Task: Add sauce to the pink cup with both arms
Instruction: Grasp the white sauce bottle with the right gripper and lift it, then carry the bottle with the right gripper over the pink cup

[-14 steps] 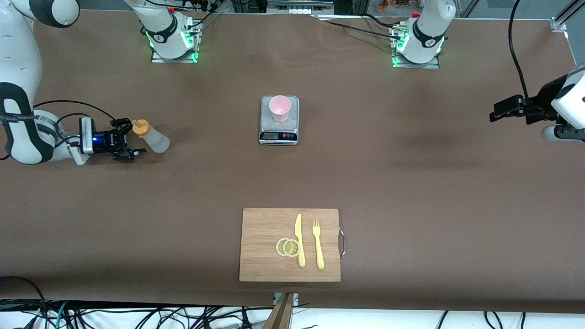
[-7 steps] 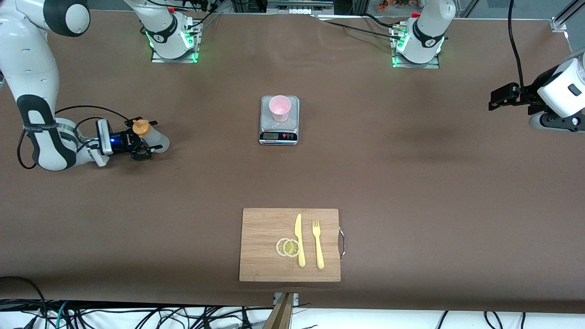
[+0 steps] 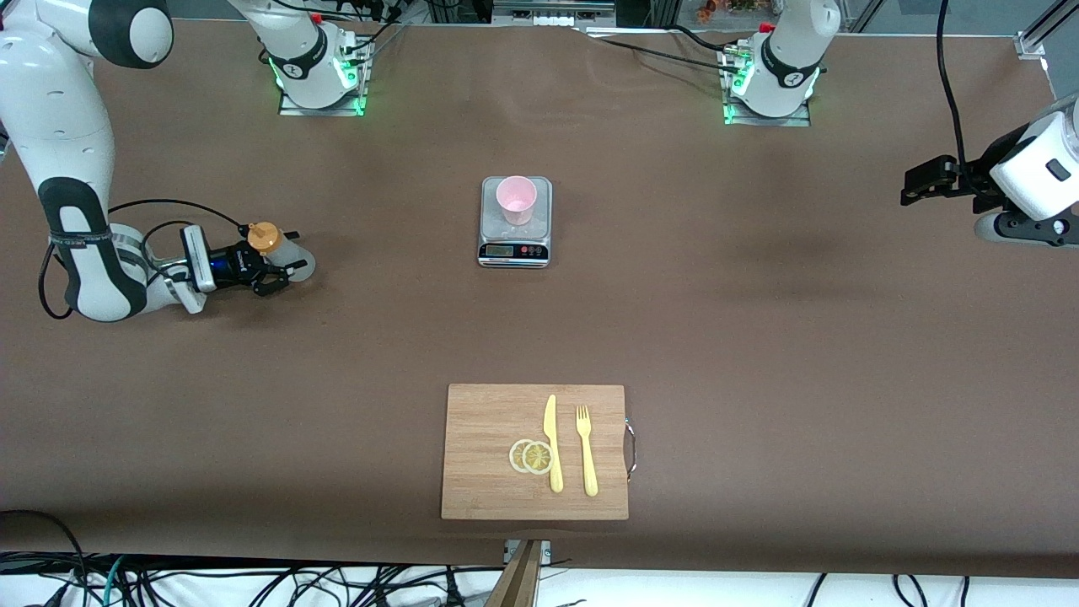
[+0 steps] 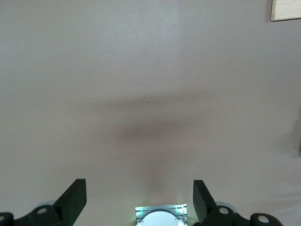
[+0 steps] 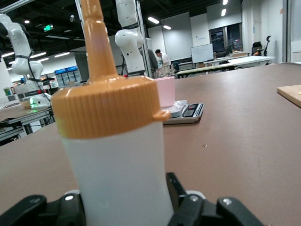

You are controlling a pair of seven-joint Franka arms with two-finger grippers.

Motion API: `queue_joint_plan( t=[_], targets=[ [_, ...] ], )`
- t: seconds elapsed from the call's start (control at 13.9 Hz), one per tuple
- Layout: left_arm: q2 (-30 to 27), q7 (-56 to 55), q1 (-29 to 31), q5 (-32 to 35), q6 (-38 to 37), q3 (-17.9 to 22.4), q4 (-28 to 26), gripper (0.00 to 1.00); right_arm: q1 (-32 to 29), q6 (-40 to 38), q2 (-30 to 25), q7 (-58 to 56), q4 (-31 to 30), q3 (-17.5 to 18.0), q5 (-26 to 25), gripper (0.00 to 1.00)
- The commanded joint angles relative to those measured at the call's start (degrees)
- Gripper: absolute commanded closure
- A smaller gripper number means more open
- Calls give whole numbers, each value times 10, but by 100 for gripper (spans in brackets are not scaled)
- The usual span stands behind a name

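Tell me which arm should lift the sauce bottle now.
Right. Its tool already straddles the sauce bottle at the right arm's end of the table; the left tool waits open over bare table, well away from the pink cup.

Two white Franka arms w/ black joint bands, black two-finger grippers, black cables looped along wrists, blue LED on right wrist, green lights at both bases.

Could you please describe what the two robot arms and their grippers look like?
Both arms are white and rounded, with black bands at the joints. The right arm has a black cable looped at its wrist, and the right gripper is black with a blue light on its mount. The left gripper is black too, with blocky fingers, and a black cable hangs to its wrist. Both bases glow green.
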Motion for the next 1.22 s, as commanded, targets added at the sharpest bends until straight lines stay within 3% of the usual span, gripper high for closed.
queue_joint_plan(
  t=[0.0,0.29,0.58,1.01,1.15],
  targets=[
    [11,12,5,11,-8,-6,18,0,24,-13,-3,63,41,-1,-15,100],
    [11,10,0,12,-8,-8,25,0,75,-12,-51,211,72,0,-39,100],
    [14,10,1,13,-8,-8,27,0,146,4,-96,334,149,0,-174,100],
    [14,10,1,10,-8,-8,27,0,296,56,-161,513,152,0,-335,100],
    [15,10,1,8,-8,-8,27,0,332,58,-171,573,154,27,-390,100]
  ],
)
